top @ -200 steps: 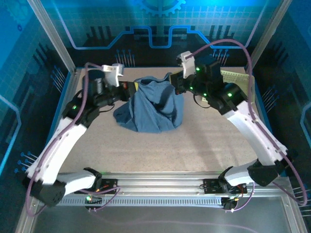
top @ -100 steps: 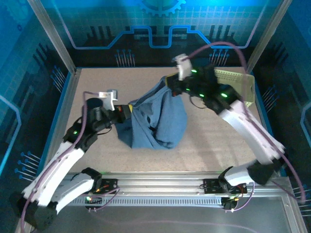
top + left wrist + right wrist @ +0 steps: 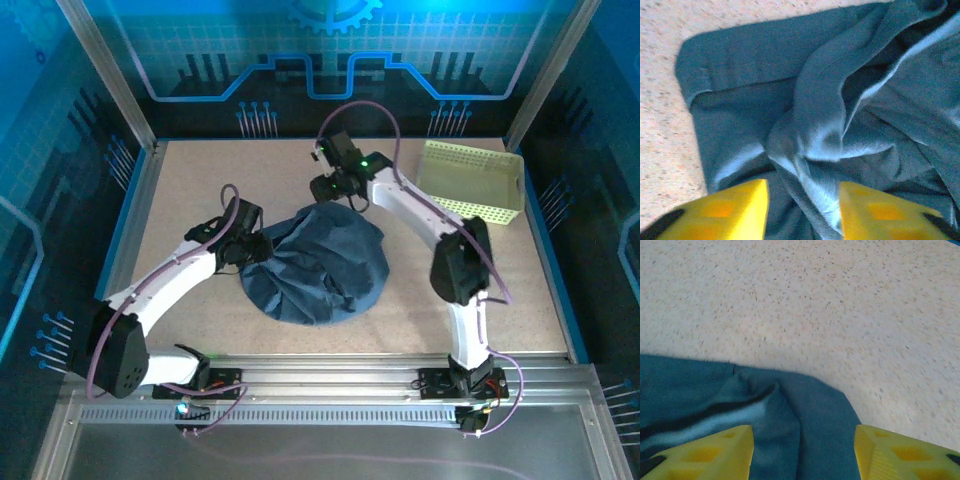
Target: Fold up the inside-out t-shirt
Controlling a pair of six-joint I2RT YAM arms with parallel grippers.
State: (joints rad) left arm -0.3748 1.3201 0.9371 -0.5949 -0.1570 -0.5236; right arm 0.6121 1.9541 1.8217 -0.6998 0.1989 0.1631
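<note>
So, top view: the inside-out t-shirt (image 3: 315, 270) was found lying in a rumpled, roundish heap on the table (image 3: 200, 180), roughly mid-table, between the two arms. The left gripper (image 3: 262, 243) was held over the heap's left edge; actual contact with the cloth could not be told from above. The right gripper (image 3: 333, 190) was positioned at the heap's far edge, pointed down. A pale yellow-green perforated basket (image 3: 470, 180) was seen at the far right of the table, well apart from the shirt

Left wrist view: the yellow left fingers (image 3: 735, 207) were spread apart, with a raised ridge of dark blue fabric running up between them. Neither pad was seen pressed onto that ridge, so nothing was clamped. A flat corner of the shirt with a stitched hem was laid out on the speckled table at upper left; deeper folds were bunched to the right

Right wrist view: the yellow right fingers (image 3: 715, 450) were also spread apart, nothing clamped. A rounded edge of the shirt was seen lying flat on the table between and below them, with bare speckled surface beyond
</note>
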